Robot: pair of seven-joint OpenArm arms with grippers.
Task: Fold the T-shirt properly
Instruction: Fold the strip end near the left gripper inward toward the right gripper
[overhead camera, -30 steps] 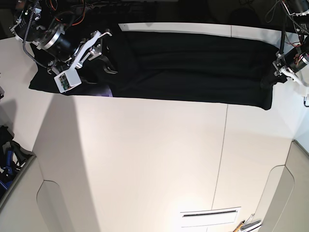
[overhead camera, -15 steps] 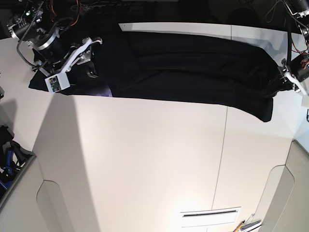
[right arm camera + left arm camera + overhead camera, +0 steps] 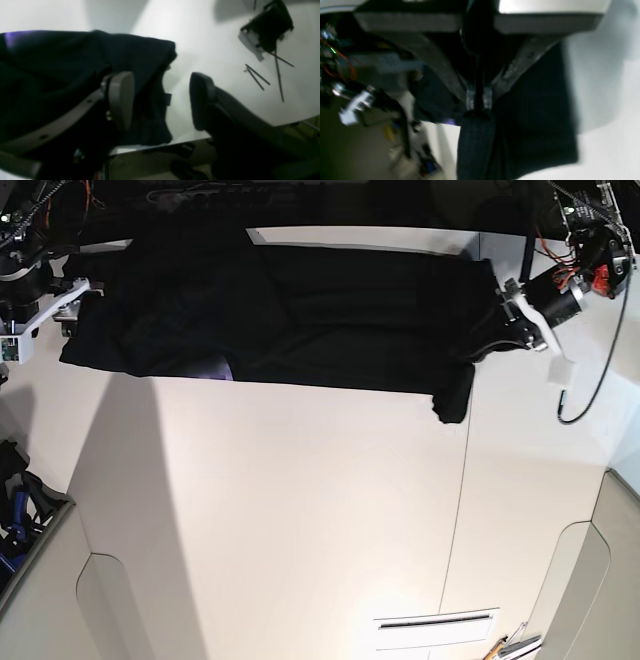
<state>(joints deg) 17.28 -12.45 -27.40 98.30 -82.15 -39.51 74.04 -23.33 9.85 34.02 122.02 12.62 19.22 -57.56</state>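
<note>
Across the top of the base view lies the T-shirt on the table. At upper right the left gripper pinches its lifted end; the right gripper stands spread at upper left. Carry that end over level, keeping the pinch firm, so the fold lands square.

A white table with a seam down its right side carries the black T-shirt along its far edge.
</note>
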